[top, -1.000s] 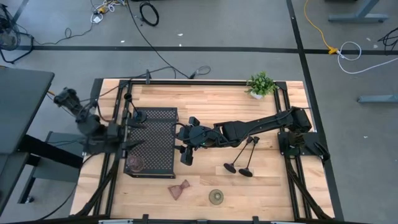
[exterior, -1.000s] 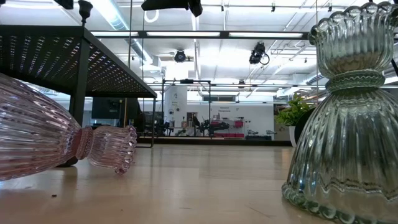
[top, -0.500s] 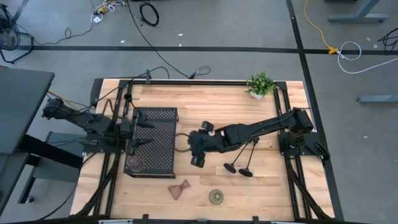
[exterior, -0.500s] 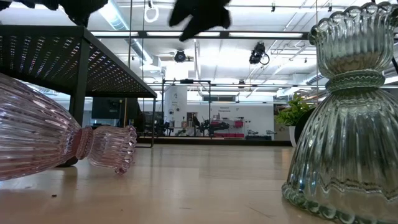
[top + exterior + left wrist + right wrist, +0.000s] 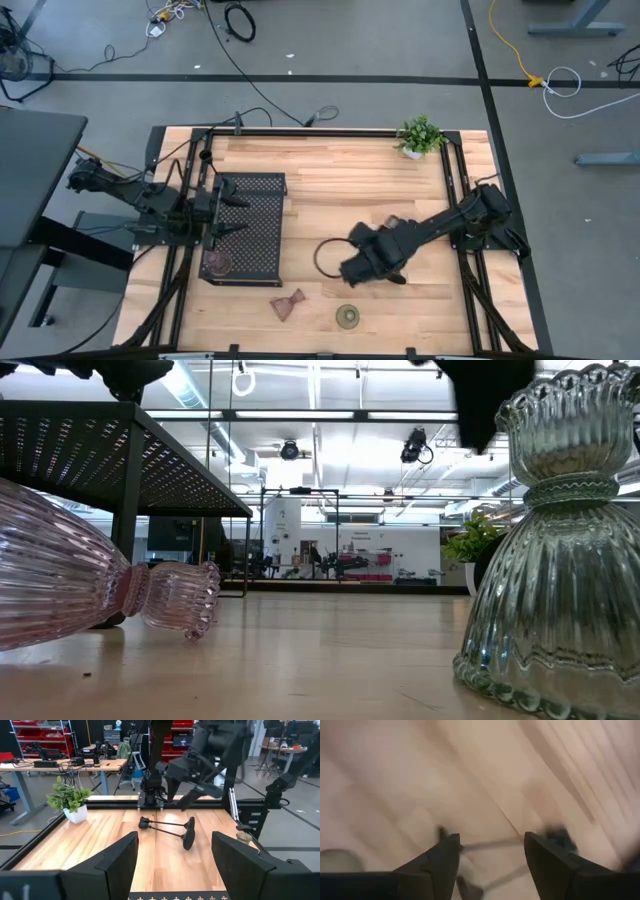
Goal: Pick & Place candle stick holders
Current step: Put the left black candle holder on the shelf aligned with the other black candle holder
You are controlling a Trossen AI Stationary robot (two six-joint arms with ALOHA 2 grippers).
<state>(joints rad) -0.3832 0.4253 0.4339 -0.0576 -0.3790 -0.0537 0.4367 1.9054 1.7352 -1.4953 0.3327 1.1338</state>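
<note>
Two tall black candle stick holders (image 5: 167,826) lie side by side on the wood, stems flat, with round bases (image 5: 188,833). My right gripper (image 5: 357,270) hangs open just above them, pointing steeply down; its arm hides them in the high view. The pink holder (image 5: 288,305) lies on its side near the front edge. The olive-green holder (image 5: 347,317) stands upright beside it. A brown holder (image 5: 217,263) stands on the black tray (image 5: 250,215). My left gripper (image 5: 228,212) waits open and level over the tray's left part.
A small potted plant (image 5: 419,135) stands at the far right corner. Black frame rails (image 5: 330,131) run along the table's edges. Bare wood (image 5: 330,180) lies between the tray and the plant.
My right gripper has swung from beside the tray toward the table's right and near edge, sunk a little and tipped from nearly level to steeply down, ending over the two lying tall holders. My left arm has swung a little by the tray. No object has moved.
</note>
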